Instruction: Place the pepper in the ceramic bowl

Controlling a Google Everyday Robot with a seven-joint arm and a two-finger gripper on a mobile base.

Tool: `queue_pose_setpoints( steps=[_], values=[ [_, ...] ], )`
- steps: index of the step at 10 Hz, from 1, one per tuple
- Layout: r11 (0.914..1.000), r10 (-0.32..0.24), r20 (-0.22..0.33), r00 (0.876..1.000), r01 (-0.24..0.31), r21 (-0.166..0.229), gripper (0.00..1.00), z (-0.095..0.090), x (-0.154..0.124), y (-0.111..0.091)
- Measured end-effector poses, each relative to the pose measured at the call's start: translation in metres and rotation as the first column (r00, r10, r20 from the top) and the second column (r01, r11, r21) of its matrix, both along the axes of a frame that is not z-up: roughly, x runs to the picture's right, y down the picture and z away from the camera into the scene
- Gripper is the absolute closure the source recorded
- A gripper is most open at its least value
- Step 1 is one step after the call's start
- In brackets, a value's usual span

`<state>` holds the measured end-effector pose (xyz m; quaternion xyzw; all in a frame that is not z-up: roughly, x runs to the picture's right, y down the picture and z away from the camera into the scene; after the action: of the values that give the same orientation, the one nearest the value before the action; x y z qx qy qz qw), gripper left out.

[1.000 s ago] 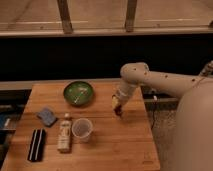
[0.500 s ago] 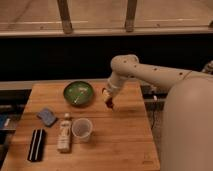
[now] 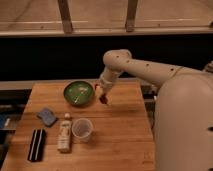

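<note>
gripper (image 3: pixel 103 95): hanging off the arm just beside the right rim of the ceramic bowl (image 3: pixel 70 88), fingers pinched shut on the pepper (image 3: pixel 104 100).
pepper: dark red, dangling below the fingers, seemingly clear of the table (image 3: pixel 125 145), not yet over the bowl.
change: over the last second the arm has swung left, carrying the pepper from further right up to the bowl's edge.
bowl: same spot, nothing in it but pale marks.
meaning: carry looks nearly finished; i'd guess a little more leftward travel, then letting go.
neighbours: plastic cup (image 3: pixel 82 129) and white bottle (image 3: pixel 65 133) unmoved, well apart from the arm.
</note>
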<state>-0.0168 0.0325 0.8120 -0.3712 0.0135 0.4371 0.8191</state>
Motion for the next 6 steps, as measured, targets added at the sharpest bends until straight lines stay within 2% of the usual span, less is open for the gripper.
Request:
queue_pose_setpoints(
  steps=[6],
  values=[
    [1.0000,-0.002,-0.004,1.000,0.002,0.004,1.00,0.0006,0.0024,-0.0006]
  ],
)
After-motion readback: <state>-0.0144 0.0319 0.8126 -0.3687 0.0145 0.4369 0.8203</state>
